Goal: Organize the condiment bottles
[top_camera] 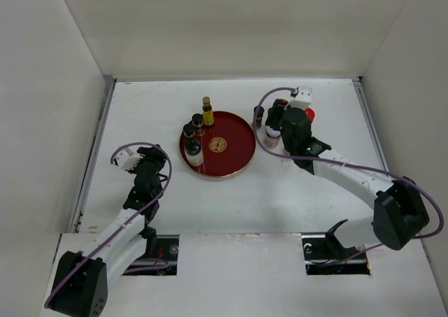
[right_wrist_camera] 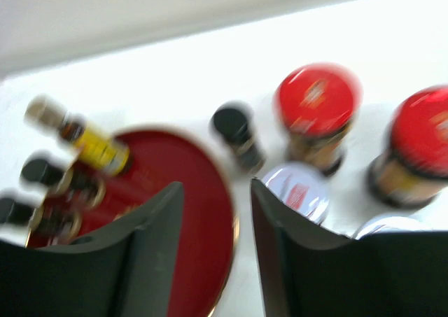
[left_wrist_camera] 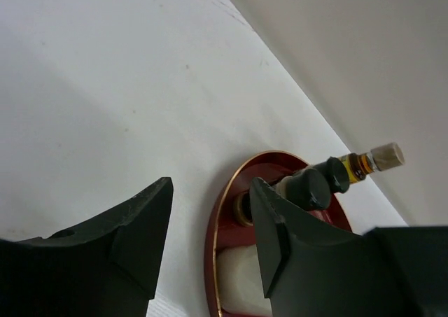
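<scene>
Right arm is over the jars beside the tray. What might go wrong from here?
1. The right fingers hang open over closely packed jars; closing on the white-lidded jar may knock the red-lidded jar or the small black-capped bottle beside it.
2. The round dark-red tray already holds upright black-capped bottles on its left side; placing another close by may topple one.
3. The right wrist view is blurred, so alignment is hard to judge.

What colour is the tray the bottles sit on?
The tray is dark red with a gold emblem, clearest in the top view.
</scene>
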{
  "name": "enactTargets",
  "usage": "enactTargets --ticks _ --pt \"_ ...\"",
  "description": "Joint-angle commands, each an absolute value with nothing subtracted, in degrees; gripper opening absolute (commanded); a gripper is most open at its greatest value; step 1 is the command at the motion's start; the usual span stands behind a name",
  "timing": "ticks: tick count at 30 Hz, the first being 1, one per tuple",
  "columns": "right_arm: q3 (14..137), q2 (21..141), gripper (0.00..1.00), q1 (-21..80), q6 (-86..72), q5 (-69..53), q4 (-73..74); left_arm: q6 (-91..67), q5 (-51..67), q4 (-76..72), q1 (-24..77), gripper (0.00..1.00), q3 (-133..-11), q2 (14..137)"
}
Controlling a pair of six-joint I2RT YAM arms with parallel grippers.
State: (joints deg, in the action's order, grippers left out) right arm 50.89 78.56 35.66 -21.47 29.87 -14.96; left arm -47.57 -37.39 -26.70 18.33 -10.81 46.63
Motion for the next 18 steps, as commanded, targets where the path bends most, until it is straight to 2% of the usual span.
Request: enactTargets --ticks 1,8,13,18 --pt "56.59 79.53 0.55 30.73 -17.49 33.4 -12.57 -52.99 -34.02 -28.91 16.04 0.47 -9.14 45.43" --pt "67.92 90.42 0.73 26.41 -13.1 31.82 -6.25 -53.44 -31.38 -34.53 16.13 0.49 -9.05 53.52" --pt "74.78 97.37 0.87 25.18 -11.78 29.62 -1.07 -53.79 -28.57 -35.07 15.34 0.52 -9.4 54.84" --pt "78.04 101.16 0.92 24.13 -11.6 29.79 1.49 -53.88 -28.92 -35.07 14.72 0.53 -8.7 53.26"
